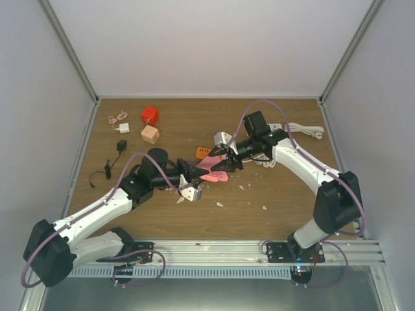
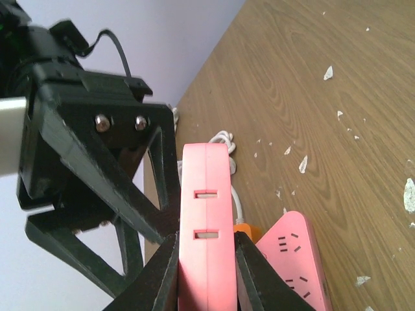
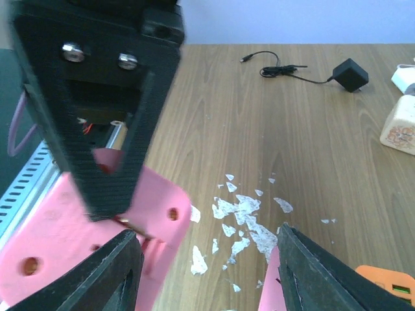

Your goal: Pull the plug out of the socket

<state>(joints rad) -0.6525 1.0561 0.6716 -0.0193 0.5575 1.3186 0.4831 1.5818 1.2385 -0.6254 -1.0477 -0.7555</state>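
risk of socket (image 2: 204,214) twisting out of clenched left gripper (image 2: 206,262) under skewed tug from released right gripper (image 3: 207,272) beside socket.

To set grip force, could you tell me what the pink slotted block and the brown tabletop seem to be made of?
The pink slotted block is likely moulded plastic, smooth and matte: even colour, a centre seam, crisp slots. The brown tabletop looks like wood-grain laminate or veneer, I cannot tell which, with a slight sheen and regular grain lines.
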